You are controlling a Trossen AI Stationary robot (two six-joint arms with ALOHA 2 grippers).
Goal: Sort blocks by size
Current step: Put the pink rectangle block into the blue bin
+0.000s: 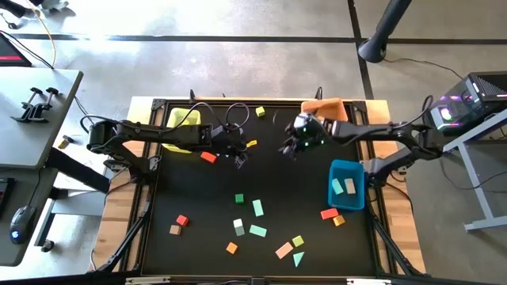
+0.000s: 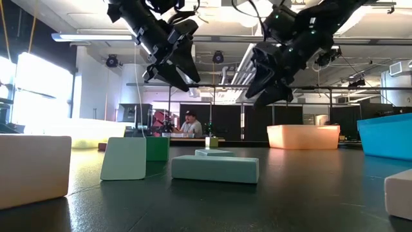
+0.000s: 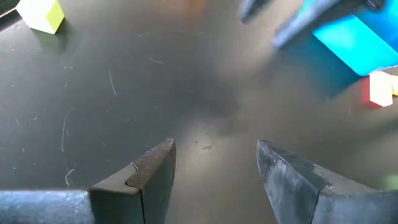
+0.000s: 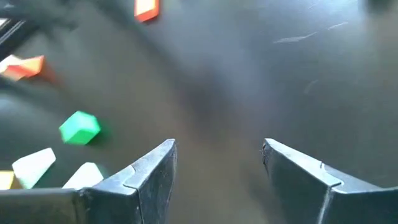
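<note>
Small wooden blocks lie scattered on the black table: a red one (image 1: pixel 208 157) near my left gripper, a yellow-green cube (image 1: pixel 260 112) at the far side, and green (image 1: pixel 239 198), mint (image 1: pixel 257 208), pink (image 1: pixel 283 250) and other pieces toward the near edge. My left gripper (image 1: pixel 238 156) hangs open and empty above the table's far middle (image 3: pixel 214 168). My right gripper (image 1: pixel 288 147) is open and empty just to its right (image 4: pixel 217 168), also above the table (image 2: pixel 267 87).
A blue bin (image 1: pixel 347 184) at the right holds two pale blocks. A yellow bin (image 1: pixel 184 119) stands at the far left and an orange bin (image 1: pixel 325 107) at the far right. A red block (image 1: pixel 329 213) and an orange block (image 1: pixel 339 221) lie by the blue bin.
</note>
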